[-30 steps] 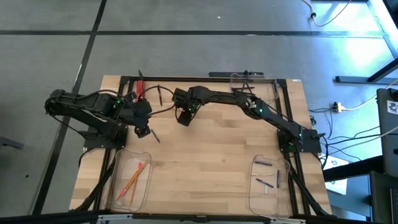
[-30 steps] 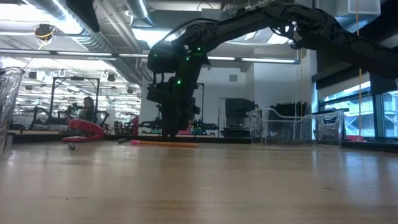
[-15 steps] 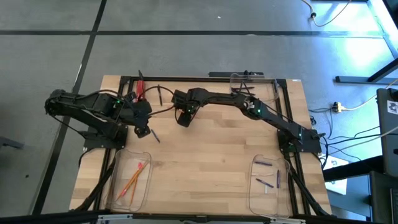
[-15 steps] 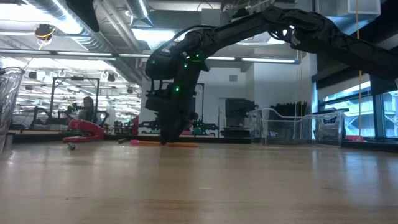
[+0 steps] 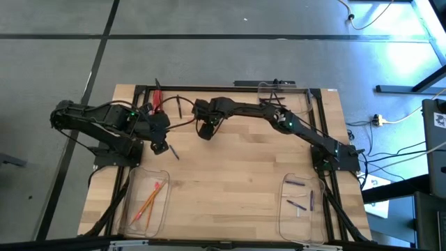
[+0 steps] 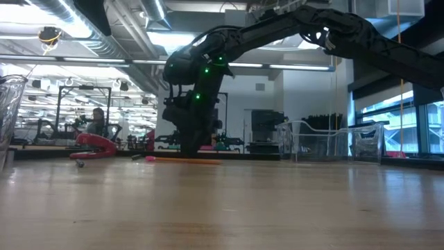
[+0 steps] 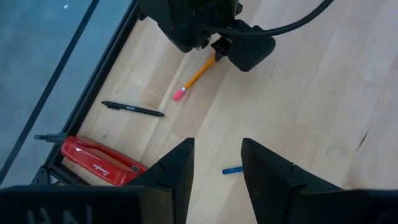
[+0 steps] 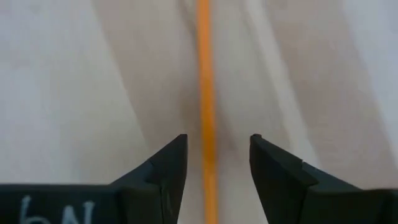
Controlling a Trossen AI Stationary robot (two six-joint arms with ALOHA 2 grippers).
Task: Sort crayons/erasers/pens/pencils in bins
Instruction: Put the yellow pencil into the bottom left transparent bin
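An orange pencil point(image 8: 204, 93) with a pink end point(image 7: 179, 94) lies flat on the table at the far middle. My right gripper point(image 8: 217, 168) points down over it, open, one finger on each side of the shaft; I see no touch. In the low view my right gripper point(image 6: 191, 149) stands just above the pencil point(image 6: 186, 160). A black pen point(image 7: 134, 109) lies near the far left. My left gripper point(image 7: 217, 163) hovers open at the left, with nothing between its fingers. Clear bins hold pencils point(image 5: 150, 199) and purple crayons point(image 5: 296, 183).
A red tool point(image 7: 99, 163) lies at the far left edge, and a small blue piece point(image 7: 233, 169) lies below my left gripper. Bins stand at near left point(image 5: 136, 213), near right point(image 5: 317, 223) and far right point(image 5: 296, 94). A black frame point(image 5: 223, 88) rims the table.
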